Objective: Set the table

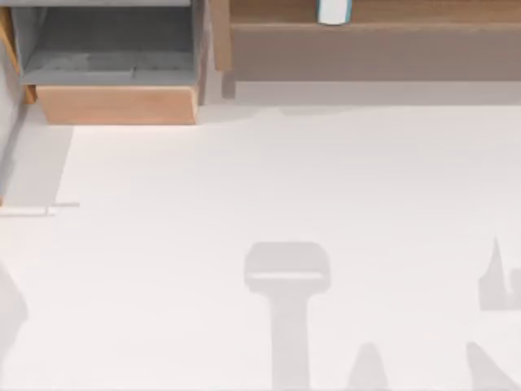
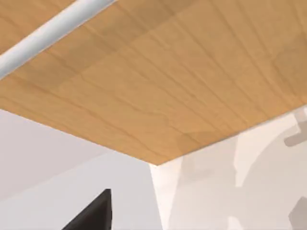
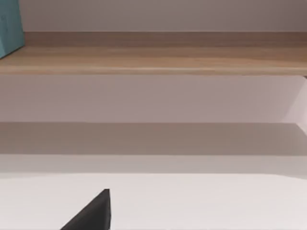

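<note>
Spreading wide and white, the table is the biggest thing here, with grey shadows on its near part. Behind the table's far edge runs a long wood shelf. A small white and blue thing stands on that shelf; I can read no writing on it. At the table's far left corner sits an open wood drawer, grey inside. I cannot tell how either gripper's fingers stand.

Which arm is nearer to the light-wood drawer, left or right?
Left. The left arm's wrist view has the drawer front close before it; the right arm's faces the shelf across the table, away from the drawer.
</note>
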### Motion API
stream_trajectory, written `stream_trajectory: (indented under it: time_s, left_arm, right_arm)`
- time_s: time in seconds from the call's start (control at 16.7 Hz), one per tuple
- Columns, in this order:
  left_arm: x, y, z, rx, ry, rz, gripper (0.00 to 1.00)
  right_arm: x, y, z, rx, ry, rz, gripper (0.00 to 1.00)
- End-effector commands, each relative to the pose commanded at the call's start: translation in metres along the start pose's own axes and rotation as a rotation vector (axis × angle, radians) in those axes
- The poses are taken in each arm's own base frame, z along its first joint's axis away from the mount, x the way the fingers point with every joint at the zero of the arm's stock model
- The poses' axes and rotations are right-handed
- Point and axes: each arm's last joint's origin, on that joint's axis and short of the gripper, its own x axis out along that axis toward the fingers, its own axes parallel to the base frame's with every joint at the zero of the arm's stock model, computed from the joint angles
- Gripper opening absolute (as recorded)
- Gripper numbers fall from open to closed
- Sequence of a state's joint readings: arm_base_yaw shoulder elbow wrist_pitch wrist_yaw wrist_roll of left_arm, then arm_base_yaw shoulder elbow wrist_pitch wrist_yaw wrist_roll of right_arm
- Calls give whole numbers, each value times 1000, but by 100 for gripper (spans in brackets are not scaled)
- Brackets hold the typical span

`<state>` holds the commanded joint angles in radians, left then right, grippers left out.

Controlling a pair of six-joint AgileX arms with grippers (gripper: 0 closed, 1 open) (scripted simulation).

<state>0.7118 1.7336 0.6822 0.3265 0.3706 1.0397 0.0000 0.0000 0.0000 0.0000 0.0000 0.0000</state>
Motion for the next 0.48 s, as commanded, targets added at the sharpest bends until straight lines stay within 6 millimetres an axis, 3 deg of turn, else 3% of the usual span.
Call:
stream_trajectory:
  time_s: [0.48]
  left_arm:
    - [2, -13, -16, 510, -323, 303, 100]
  right_arm:
    - [0, 0, 0, 0, 0, 0, 100]
